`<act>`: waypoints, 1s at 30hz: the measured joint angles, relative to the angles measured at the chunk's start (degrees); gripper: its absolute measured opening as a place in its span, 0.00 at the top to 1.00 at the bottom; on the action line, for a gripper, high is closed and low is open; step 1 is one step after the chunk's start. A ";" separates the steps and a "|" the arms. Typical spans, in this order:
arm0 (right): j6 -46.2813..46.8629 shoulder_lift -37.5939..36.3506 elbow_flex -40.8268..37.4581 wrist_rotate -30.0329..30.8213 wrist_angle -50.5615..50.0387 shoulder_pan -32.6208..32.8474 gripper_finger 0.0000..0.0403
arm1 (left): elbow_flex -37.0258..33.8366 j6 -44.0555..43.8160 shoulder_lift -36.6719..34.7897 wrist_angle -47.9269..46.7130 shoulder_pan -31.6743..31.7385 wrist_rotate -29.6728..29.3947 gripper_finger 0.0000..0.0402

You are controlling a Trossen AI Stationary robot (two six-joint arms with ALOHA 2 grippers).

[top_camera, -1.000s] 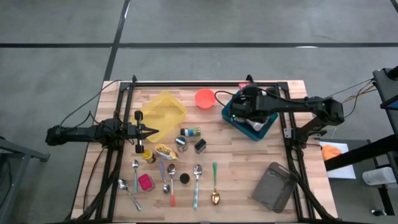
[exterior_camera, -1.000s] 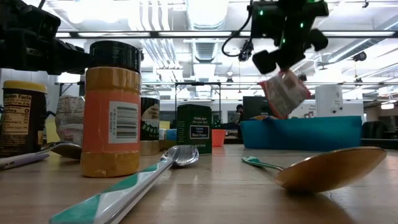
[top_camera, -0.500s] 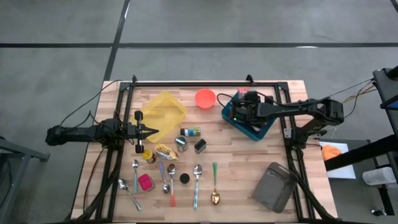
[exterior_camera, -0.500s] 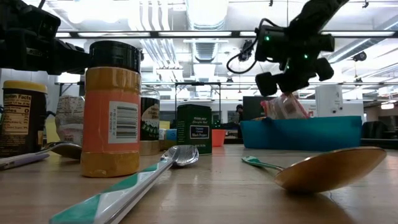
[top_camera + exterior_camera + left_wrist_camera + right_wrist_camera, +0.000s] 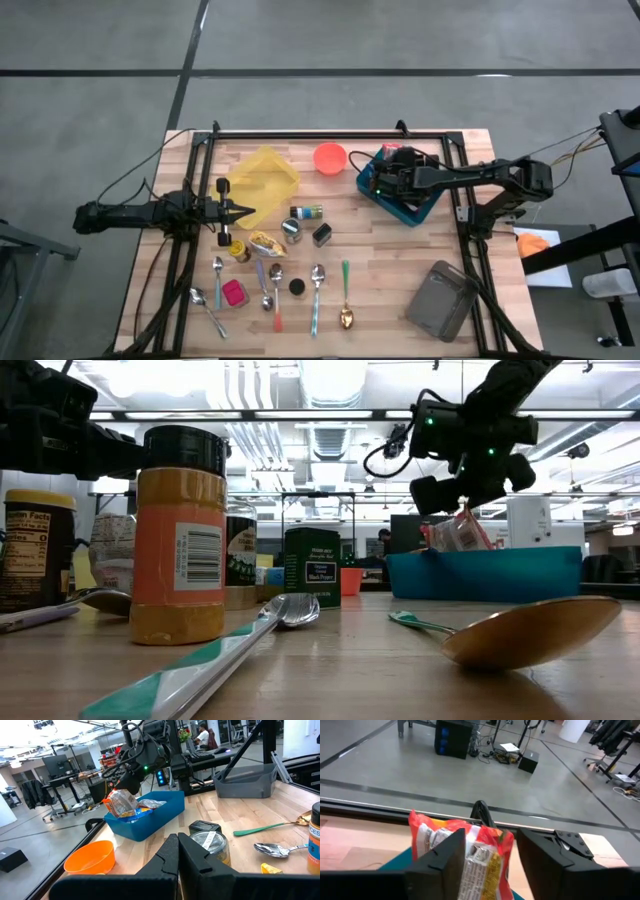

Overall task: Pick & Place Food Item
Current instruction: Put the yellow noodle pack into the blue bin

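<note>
With its jaws parted around the snack packet [image 5: 465,855], the right gripper [image 5: 487,865] releases it into the blue bin [image 5: 400,208] near the table's far right corner.

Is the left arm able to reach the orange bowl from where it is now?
Probably yes. The left gripper, shut, sits near the yellow bag; the orange bowl stands beyond it with the blue bin close alongside.
</note>
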 joint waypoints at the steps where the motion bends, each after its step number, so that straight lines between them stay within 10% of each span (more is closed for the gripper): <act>1: -0.54 0.00 0.33 0.02 0.01 0.14 0.52 | 0.00 0.00 0.00 0.00 0.00 0.00 1.00; 23: -19.44 -0.02 14.99 -0.70 -0.26 10.00 0.46 | 0.00 0.00 0.01 0.00 0.00 0.00 1.00; 30: -27.97 -0.02 18.57 -12.57 -0.32 16.32 0.46 | 0.00 -0.02 0.00 0.00 0.00 0.00 1.00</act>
